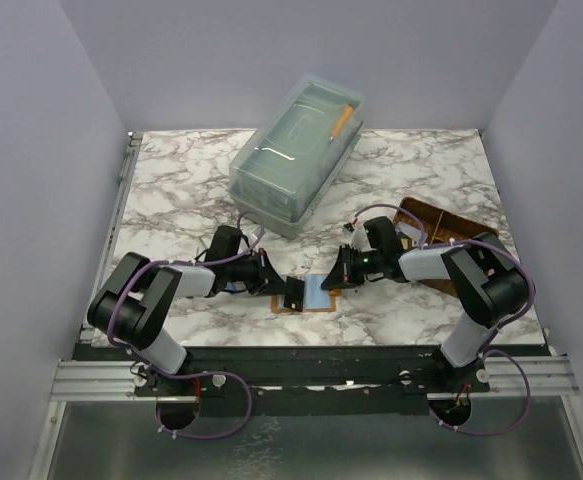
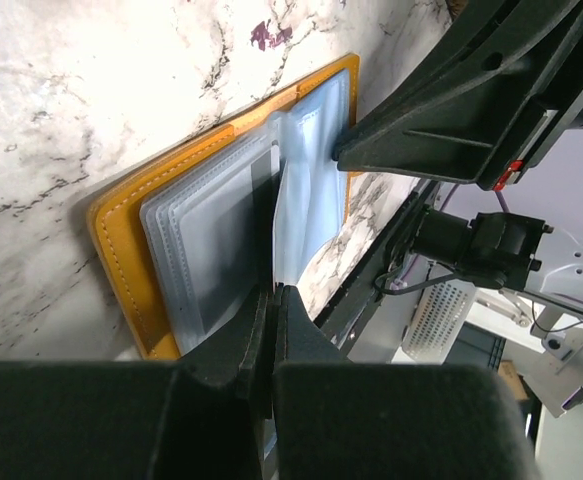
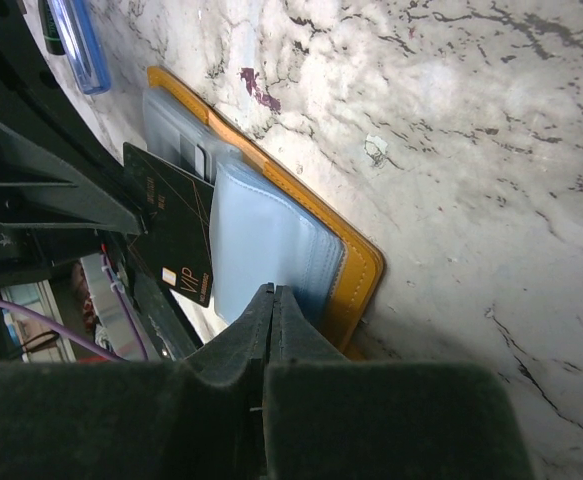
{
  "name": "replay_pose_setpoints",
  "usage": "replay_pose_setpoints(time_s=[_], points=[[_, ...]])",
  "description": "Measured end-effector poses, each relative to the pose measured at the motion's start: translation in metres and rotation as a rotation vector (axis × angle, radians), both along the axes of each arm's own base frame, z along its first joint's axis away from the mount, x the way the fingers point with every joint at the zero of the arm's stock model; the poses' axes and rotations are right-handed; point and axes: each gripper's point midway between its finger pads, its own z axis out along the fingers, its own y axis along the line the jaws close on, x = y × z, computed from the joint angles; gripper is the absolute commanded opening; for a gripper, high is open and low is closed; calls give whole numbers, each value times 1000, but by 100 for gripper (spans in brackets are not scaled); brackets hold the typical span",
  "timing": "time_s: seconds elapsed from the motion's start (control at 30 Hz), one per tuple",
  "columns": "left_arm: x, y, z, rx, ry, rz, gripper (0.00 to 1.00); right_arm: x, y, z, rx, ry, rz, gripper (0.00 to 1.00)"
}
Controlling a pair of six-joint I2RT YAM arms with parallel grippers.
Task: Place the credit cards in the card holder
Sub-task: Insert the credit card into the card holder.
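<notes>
— Holding what, the left gripper (image 2: pixel 273 296)?
— It is clamping a dark card (image 3: pixel 176 235) by one edge, with its jaws closed on it. The card is sitting over the open holder (image 2: pixel 119 262), near the fold, just beside the clear sleeves (image 2: pixel 206 250).
— And where is the holder lying?
— It is lying flat on the marble table (image 1: pixel 171 200), between the two grippers, orange cover down.
— What is the right gripper (image 3: pixel 273 292) doing?
— Its jaws are pressing together, tips touching the edge of a light-blue sleeve (image 3: pixel 271 235). Whether they are pinching it is not showing.
</notes>
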Motion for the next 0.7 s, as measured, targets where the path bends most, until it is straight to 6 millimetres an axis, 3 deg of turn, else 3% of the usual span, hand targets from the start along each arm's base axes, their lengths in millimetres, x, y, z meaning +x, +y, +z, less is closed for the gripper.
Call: replay_pose_setpoints(time_s=[0.5, 0.7], points=[[-2, -10, 15, -44, -62, -20, 0, 0, 0, 0, -1, 0, 1, 0], [-4, -12, 10, -40, -54, -25, 0, 0, 0, 0, -1, -2, 2, 0]])
